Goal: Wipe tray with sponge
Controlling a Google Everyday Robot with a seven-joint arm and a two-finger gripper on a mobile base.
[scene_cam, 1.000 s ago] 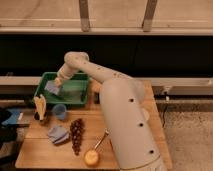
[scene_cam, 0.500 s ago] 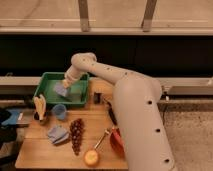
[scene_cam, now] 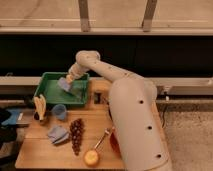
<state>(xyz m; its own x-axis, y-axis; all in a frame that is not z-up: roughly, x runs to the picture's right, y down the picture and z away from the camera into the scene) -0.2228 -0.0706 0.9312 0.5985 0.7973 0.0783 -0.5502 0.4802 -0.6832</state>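
Since a second ago we see the end effector (scene_cam: pixel 69 80) has travelled from the left of the tray (scene_cam: pixel 50 95) toward its back right, the sponge (scene_cam: pixel 65 85) seemingly pressed beneath it though finger opening is unreadable, so wiping appears underway.

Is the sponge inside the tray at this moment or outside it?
Inside. The sponge sits within the rim of the green tray, at its upper middle part, with the gripper directly on it.
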